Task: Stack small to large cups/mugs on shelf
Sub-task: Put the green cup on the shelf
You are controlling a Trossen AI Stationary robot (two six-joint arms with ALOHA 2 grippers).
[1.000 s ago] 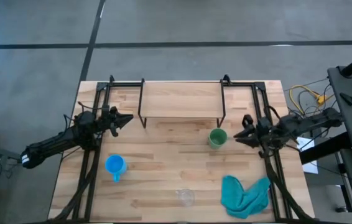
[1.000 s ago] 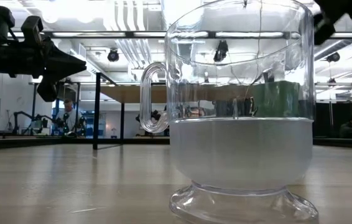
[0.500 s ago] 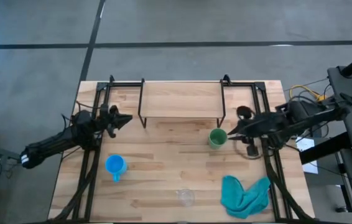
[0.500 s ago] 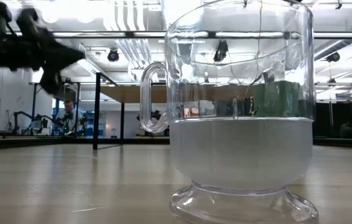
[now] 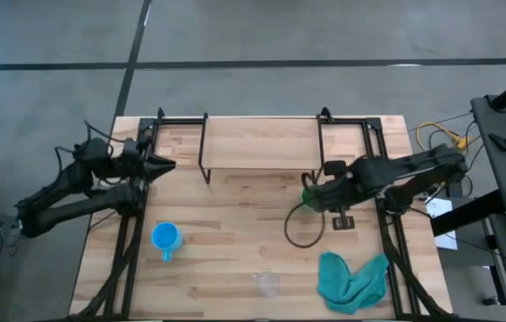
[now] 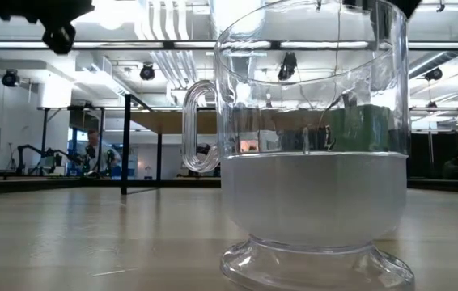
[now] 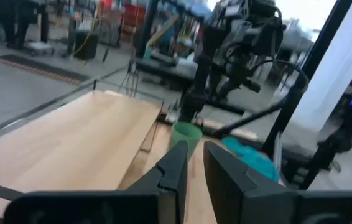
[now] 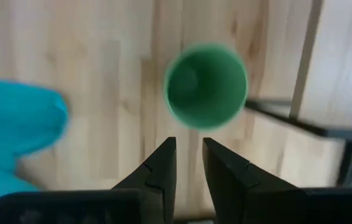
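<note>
The green cup (image 5: 306,191) stands upright on the tabletop, just near of the shelf's (image 5: 262,141) right legs. My right gripper (image 5: 314,200) hovers right above it, pointing down into its mouth (image 8: 206,86); its fingers (image 8: 189,144) are shut to a narrow slit. The blue mug (image 5: 165,237) stands at the near left. The clear glass cup (image 5: 266,283) stands at the near edge and fills the low view (image 6: 310,145). My left gripper (image 5: 169,165) is raised at the shelf's left end, shut (image 7: 194,149), touching nothing.
A crumpled teal cloth (image 5: 351,279) lies at the near right corner. Black frame rails (image 5: 128,233) run along both side edges of the table. A cable loop (image 5: 302,228) hangs from my right arm over the table's middle. Bare wood lies between the mug and the green cup.
My right gripper has swung from the table's right edge toward the left, tipped to point down, and now stands over the green cup. My left gripper has risen and drawn back slightly toward the left edge. The cups have stayed put.
</note>
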